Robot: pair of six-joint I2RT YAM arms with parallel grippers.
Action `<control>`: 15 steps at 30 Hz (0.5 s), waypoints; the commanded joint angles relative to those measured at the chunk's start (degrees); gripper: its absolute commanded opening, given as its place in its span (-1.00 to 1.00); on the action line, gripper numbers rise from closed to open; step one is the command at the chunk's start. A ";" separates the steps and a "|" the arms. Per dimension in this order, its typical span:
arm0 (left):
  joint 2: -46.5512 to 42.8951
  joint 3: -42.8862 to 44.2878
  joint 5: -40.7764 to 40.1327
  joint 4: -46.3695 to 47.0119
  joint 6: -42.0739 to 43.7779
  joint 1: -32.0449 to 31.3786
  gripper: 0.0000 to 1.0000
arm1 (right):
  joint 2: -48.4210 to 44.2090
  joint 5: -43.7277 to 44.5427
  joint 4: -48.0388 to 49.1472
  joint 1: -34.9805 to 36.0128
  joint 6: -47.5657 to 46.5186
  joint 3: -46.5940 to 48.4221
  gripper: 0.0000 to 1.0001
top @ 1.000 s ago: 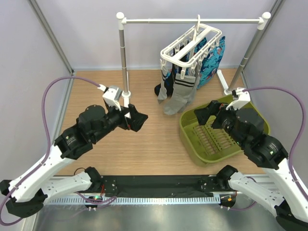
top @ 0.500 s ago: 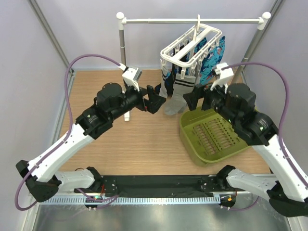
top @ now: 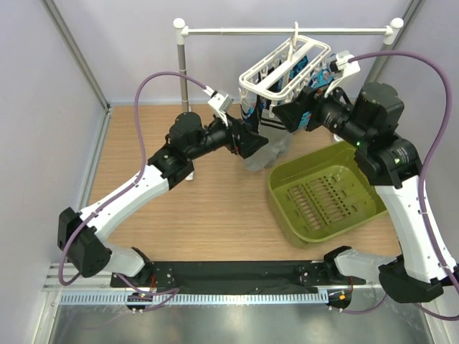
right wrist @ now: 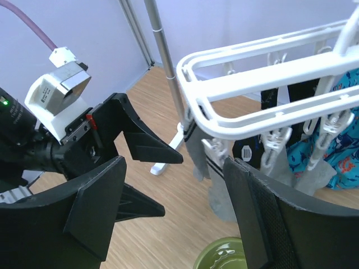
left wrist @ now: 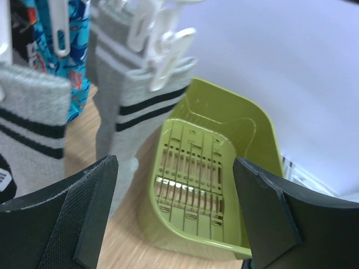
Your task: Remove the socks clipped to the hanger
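Observation:
The white hanger (top: 285, 66) hangs by its hook from the rail, with grey socks (top: 271, 147) and a black sock (top: 246, 117) clipped under it. My left gripper (top: 256, 143) is open and empty just left of the grey socks, level with them. My right gripper (top: 285, 116) is open and empty close to the hanger, below its frame. In the left wrist view my gripper (left wrist: 176, 216) faces two banded grey socks (left wrist: 132, 115) held by white pegs (left wrist: 162, 47). In the right wrist view my gripper (right wrist: 179, 216) faces the hanger (right wrist: 252, 73), a grey sock (right wrist: 223, 197) and the left gripper (right wrist: 173, 185).
A green slotted basket (top: 285, 215) sits on the wooden table at the right, below the socks, and shows in the left wrist view (left wrist: 263, 140). The white rail stand (top: 183, 79) crosses the back. A blue patterned cloth (top: 317, 92) hangs on the hanger's far side.
Both arms have risen and swung in toward the hanger, the left from the table's left side, the right from over the basket. Both grippers stay open and empty.

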 commanded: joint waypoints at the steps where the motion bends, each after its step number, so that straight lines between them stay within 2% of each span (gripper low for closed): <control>1: 1.26 -1.35 -1.32 10.56 -1.61 0.84 0.74 | 0.78 -14.78 -0.30 -7.66 2.68 1.41 0.61; 7: 4.42 -2.94 -0.90 16.37 -2.13 2.69 0.76 | 0.43 -21.66 1.45 -14.08 2.59 -2.10 0.63; 12: 7.76 -1.62 5.78 18.04 -1.61 3.39 0.80 | -1.59 -29.13 8.74 -17.08 5.14 -8.86 0.55; 15: 9.87 -0.92 8.07 18.75 -0.38 3.39 0.82 | -2.29 -28.89 10.24 -17.34 4.70 -10.19 0.52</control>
